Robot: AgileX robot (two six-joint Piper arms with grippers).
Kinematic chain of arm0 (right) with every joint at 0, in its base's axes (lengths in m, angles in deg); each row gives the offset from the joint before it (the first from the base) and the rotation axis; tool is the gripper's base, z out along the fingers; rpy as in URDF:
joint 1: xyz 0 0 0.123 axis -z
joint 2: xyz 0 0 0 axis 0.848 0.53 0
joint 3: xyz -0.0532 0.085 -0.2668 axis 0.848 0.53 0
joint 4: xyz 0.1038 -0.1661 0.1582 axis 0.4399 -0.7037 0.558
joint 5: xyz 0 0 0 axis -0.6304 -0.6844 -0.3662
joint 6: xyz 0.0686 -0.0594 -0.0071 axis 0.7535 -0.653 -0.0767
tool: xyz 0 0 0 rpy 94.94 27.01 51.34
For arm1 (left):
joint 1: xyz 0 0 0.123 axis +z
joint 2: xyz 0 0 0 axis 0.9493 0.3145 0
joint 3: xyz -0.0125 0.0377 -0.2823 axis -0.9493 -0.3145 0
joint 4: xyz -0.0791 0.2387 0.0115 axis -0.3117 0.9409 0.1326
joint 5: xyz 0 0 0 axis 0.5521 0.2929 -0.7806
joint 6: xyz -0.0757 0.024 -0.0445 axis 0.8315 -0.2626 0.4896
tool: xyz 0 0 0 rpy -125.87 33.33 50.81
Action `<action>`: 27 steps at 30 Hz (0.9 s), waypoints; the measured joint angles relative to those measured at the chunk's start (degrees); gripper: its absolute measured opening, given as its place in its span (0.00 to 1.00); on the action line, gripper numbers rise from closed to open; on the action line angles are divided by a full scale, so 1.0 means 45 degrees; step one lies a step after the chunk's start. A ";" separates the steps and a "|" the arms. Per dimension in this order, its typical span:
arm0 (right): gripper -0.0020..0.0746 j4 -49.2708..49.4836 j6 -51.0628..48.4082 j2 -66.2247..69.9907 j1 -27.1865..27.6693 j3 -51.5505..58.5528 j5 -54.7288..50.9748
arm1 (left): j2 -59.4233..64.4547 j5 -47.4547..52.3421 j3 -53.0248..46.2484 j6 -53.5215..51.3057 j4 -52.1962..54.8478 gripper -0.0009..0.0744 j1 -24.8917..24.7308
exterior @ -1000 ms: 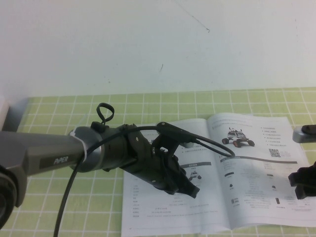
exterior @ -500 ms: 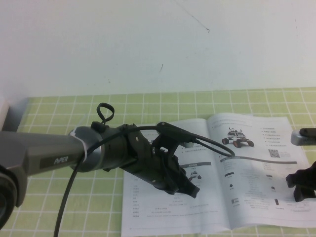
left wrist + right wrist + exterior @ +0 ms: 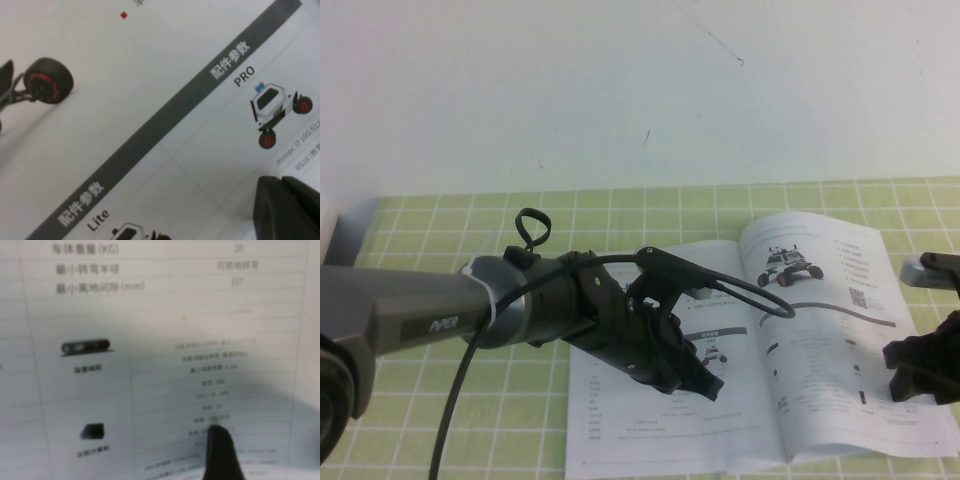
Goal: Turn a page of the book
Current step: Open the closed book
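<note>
Since a second ago the right gripper (image 3: 920, 370) has slid inward from the table's right edge — more of its dark body now shows over the right-hand page (image 3: 830, 340). That page of the book (image 3: 760, 400) has lifted and bowed toward the spine, its outer edge drawn in — the rover photo (image 3: 788, 263) now sits tilted and further left.
</note>
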 joint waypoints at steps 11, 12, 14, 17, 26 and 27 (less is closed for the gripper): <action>0.56 0.5112 -0.4335 0.0193 0.0009 0.0000 -0.0253 | 0.0000 0.0000 0.0000 0.0000 0.0000 0.01 0.0000; 0.56 0.5503 -0.4806 0.0215 0.0009 0.0026 -0.0305 | 0.0000 0.0000 0.0000 0.0000 0.0000 0.01 0.0000; 0.56 0.6550 -0.5782 0.0215 0.0009 0.0026 -0.0482 | 0.0000 0.0000 0.0000 0.0000 0.0000 0.01 0.0000; 0.56 0.8107 -0.7183 0.0220 0.0009 0.0026 -0.0802 | 0.0000 0.0000 0.0000 0.0000 0.0000 0.01 0.0000; 0.47 1.0553 -0.9845 0.0220 0.0009 0.0026 -0.1402 | 0.0000 0.0000 0.0000 0.0000 -0.0009 0.01 0.0018; 0.45 1.0580 -0.9901 0.0220 0.0009 0.0026 -0.1402 | 0.0000 0.0000 0.0000 0.0000 -0.0009 0.01 0.0018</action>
